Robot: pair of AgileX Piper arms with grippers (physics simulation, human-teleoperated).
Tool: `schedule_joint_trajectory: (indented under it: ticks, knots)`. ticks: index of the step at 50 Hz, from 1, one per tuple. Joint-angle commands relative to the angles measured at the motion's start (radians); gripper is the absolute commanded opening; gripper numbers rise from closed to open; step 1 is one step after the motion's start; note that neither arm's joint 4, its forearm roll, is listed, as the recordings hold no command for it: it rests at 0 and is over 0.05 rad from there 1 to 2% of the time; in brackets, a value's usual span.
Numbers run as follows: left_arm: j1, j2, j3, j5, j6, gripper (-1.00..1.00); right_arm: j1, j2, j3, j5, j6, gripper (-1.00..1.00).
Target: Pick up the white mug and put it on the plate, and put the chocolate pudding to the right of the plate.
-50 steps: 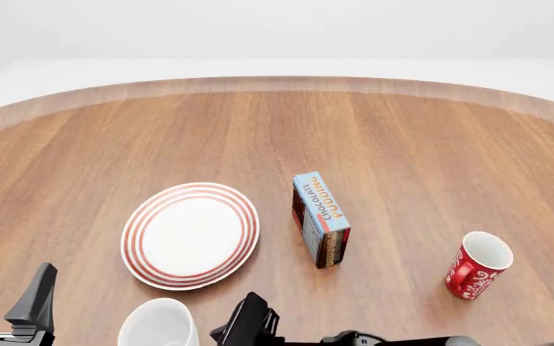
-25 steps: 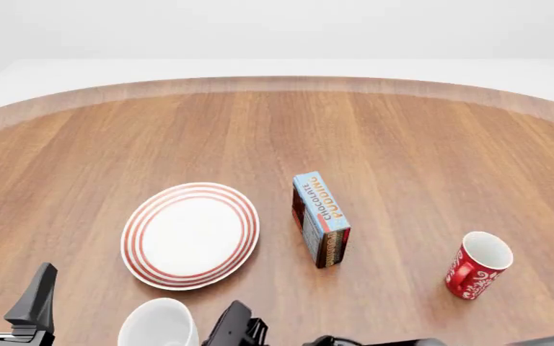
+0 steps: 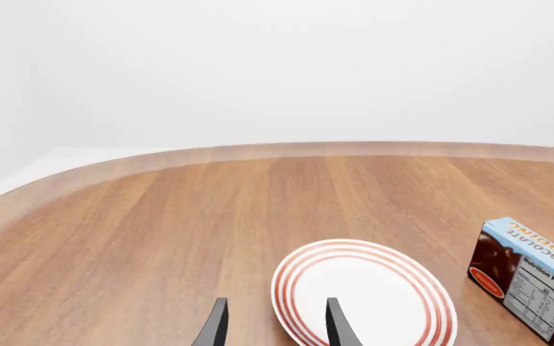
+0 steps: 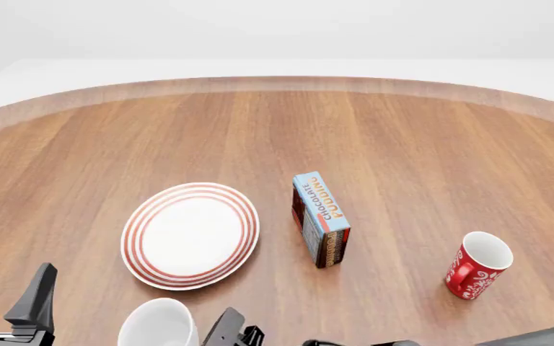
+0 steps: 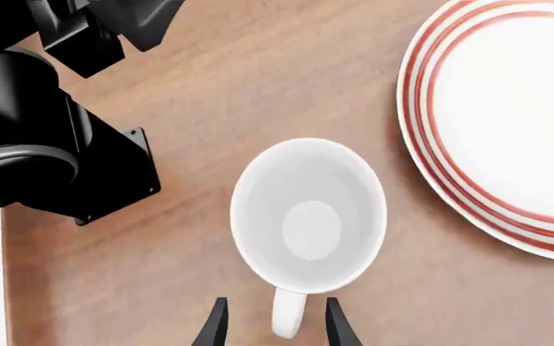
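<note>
White mug (image 5: pixel 309 216) upright on counter (image 4: pixel 402 144), near edge, just beside plate (image 4: pixel 190 235), not on it. Right gripper (image 5: pixel 273 326) spread open above mug, fingers either side of its handle, not touching. Left gripper (image 3: pixel 273 326) open, empty, near plate's rim. Chocolate pudding (image 4: pixel 320 218) stands right of plate. Red mug (image 4: pixel 476 265) far right.

Both arms are matte black: blocky housings, a round joint, and slim tapered dark fingers (image 5: pixel 217 322).
</note>
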Motion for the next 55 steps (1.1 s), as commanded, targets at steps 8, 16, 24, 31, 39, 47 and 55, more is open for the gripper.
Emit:
schedule_joint_trajectory:
  ticks: [8,16,24,31,39,47,55]
  knots:
    - [0.000,0.000,0.000,0.000,0.000,1.00,-0.021,-0.029,0.002,0.019,-0.025,-1.00]
    - [0.000,0.000,0.000,0.000,0.000,1.00,-0.031,-0.058,0.002,0.030,-0.050,-1.00]
    - [0.000,0.000,0.000,0.000,0.000,1.00,-0.036,-0.094,0.000,0.045,-0.073,-1.00]
    - [0.000,0.000,0.000,0.000,0.000,1.00,-0.042,-0.114,0.003,0.047,-0.087,-1.00]
    - [0.000,0.000,0.000,0.000,0.000,1.00,-0.063,-0.144,0.002,0.053,-0.098,-1.00]
    - [0.000,0.000,0.000,0.000,0.000,1.00,-0.081,-0.160,0.000,0.054,-0.103,-1.00]
    - [0.000,0.000,0.000,0.000,0.000,1.00,-0.100,-0.183,-0.010,0.066,-0.117,-1.00]
